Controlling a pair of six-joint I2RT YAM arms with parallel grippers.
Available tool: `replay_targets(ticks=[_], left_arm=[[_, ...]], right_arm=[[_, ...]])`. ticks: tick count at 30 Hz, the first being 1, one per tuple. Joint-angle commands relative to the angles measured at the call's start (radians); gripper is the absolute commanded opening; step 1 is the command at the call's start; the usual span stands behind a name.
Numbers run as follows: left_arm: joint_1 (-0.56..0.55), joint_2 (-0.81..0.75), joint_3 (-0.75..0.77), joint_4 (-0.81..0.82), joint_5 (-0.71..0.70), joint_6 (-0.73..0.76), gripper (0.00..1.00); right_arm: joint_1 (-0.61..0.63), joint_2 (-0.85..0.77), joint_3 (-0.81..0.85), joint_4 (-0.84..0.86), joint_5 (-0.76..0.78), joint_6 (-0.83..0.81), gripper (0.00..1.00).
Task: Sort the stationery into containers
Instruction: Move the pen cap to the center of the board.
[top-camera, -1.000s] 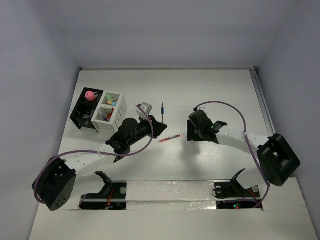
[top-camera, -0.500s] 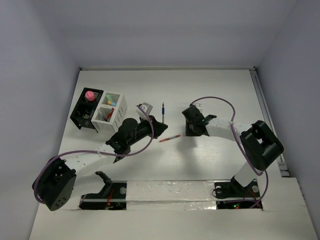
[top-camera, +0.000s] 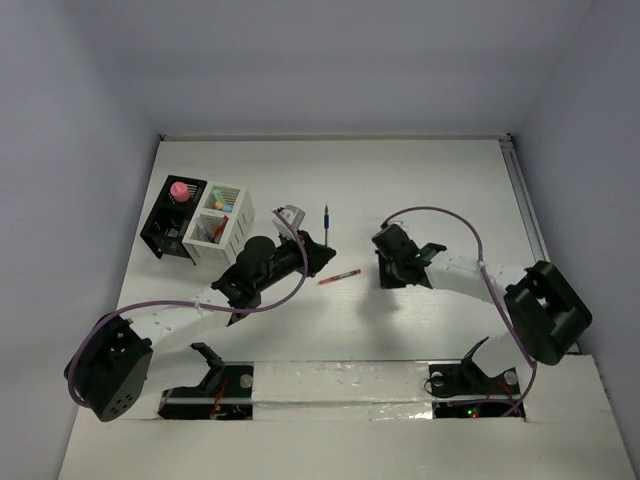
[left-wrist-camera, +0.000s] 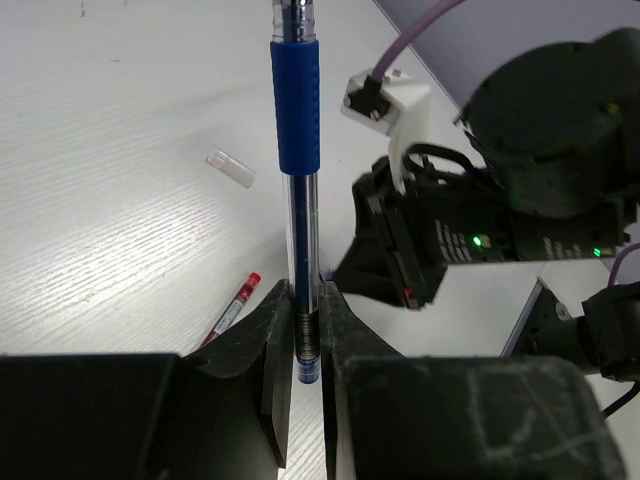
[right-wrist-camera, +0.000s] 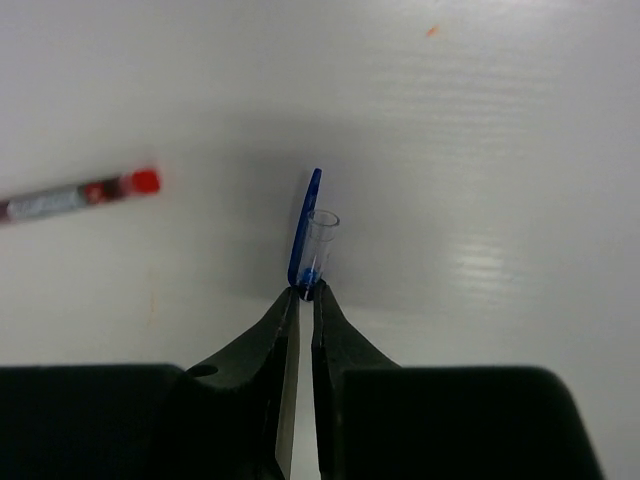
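White table (top-camera: 420, 180), pale lilac-grey walls, both arms reaching in from the near edge. Left gripper (left-wrist-camera: 303, 300) is clamped on the blue pen (left-wrist-camera: 297, 150), pinching the lower barrel. The pen sticks out past the fingertips, with its blue grip sleeve further up. From the top camera the pen sits near table centre, pointing toward the far wall. Right gripper (right-wrist-camera: 303, 295) is pinched tight on a clear cap with blue clip (right-wrist-camera: 312, 240); the cap pokes out beyond the fingertips over bare table right of centre. Red pen (top-camera: 340, 276) lies flat on the table between the two grippers, touched by neither. Small clear tube piece (left-wrist-camera: 231, 168) lies on the table, apart from the red pen. Containers sit at the far left: black box (top-camera: 165, 238) with the pink-topped piece (top-camera: 180, 190) standing in it, white box (top-camera: 245, 215) touching its right side. Green and orange bits (top-camera: 222, 205) are in the white box's far compartment, and a second red pen (top-camera: 220, 226) leans in the near one
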Motion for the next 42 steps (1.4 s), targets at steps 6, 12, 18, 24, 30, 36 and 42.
replay_targets(ticks=[6, 12, 18, 24, 30, 36, 42], left_arm=[[0.003, -0.006, -0.005, 0.061, 0.012, 0.019, 0.0], [0.003, -0.01, -0.011, 0.059, 0.001, 0.025, 0.0], [0.003, -0.013, -0.008, 0.052, -0.008, 0.03, 0.0], [0.003, -0.091, -0.013, -0.01, -0.126, 0.06, 0.0], [0.003, -0.158, -0.026, -0.03, -0.2, 0.073, 0.0], [0.003, -0.145, -0.025, -0.027, -0.194, 0.07, 0.0], [0.003, -0.141, -0.025, -0.021, -0.167, 0.068, 0.0]], right_arm=[[0.255, -0.046, 0.008, -0.14, -0.238, -0.068, 0.05], [0.266, 0.037, 0.02, -0.206, -0.143, -0.07, 0.15], [0.266, -0.033, 0.033, -0.229, -0.072, -0.038, 0.45], [0.34, -0.2, -0.016, 0.0, -0.267, 0.004, 0.47], [0.383, -0.146, -0.088, 0.272, -0.362, 0.1, 0.47], [0.403, -0.044, -0.072, 0.256, -0.294, 0.122, 0.47], [0.403, -0.035, -0.079, 0.129, -0.134, 0.168, 0.47]])
